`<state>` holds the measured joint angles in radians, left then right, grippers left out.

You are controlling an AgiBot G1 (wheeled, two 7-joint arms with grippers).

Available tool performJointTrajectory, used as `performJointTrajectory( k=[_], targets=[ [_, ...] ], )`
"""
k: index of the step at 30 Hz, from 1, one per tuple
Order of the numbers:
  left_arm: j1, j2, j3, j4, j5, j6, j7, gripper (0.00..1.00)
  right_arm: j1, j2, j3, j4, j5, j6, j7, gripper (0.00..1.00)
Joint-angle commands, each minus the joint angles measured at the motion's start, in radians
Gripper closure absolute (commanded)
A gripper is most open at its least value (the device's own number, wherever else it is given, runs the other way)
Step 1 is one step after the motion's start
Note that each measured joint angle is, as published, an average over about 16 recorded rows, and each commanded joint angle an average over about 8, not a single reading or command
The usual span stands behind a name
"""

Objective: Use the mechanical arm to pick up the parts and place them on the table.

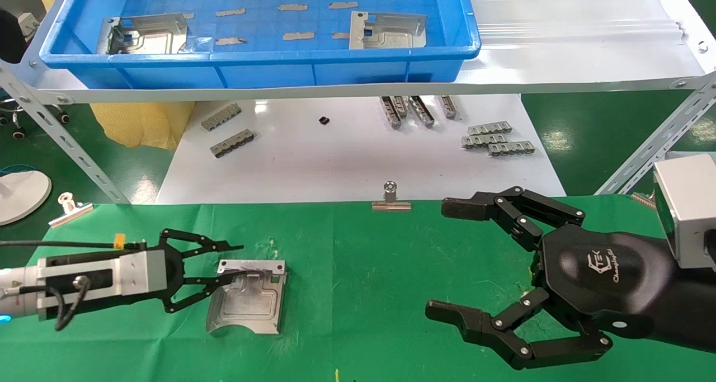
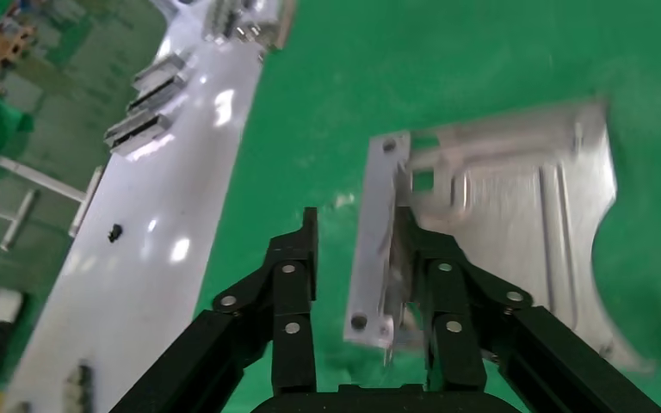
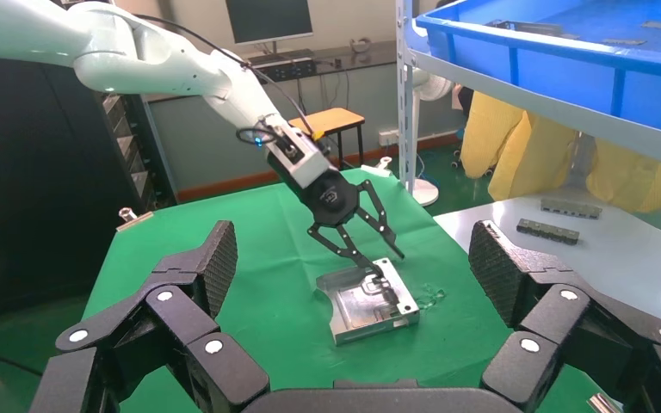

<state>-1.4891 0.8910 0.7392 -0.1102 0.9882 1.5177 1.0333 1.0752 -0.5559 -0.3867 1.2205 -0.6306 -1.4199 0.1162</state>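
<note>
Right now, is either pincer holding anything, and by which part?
Nothing is held. The left pincer stands open, its fingers straddling the raised flange edge of the stamped plate lying on the green table. The right pincer is open and empty.

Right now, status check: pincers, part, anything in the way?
Left pincer open, straddling the edge of the part lying on the green table. Right pincer open, empty, hovering off to the right. Nothing in the way.

Shiny stamped metal part (image 1: 247,297) on matt green cloth table (image 1: 363,292); glossy blue plastic bin (image 1: 263,63); glossy white tabletop (image 1: 347,158) behind
</note>
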Motion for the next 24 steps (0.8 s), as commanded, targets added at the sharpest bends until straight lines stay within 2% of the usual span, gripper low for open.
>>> performJointTrajectory(
  k=[1,12,24],
  targets=[
    [-0.006,0.002,-0.003,0.019,-0.006,0.019,-0.015,0.0,0.0,0.0,0.0,0.0,0.0,0.0,0.0,0.0],
    [0.006,-0.005,-0.023,0.063,-0.053,0.075,-0.217,0.0,0.0,0.0,0.0,0.0,0.0,0.0,0.0,0.0],
    [0.016,-0.01,-0.032,0.044,-0.061,0.073,-0.238,0.0,0.0,0.0,0.0,0.0,0.0,0.0,0.0,0.0]
  ],
)
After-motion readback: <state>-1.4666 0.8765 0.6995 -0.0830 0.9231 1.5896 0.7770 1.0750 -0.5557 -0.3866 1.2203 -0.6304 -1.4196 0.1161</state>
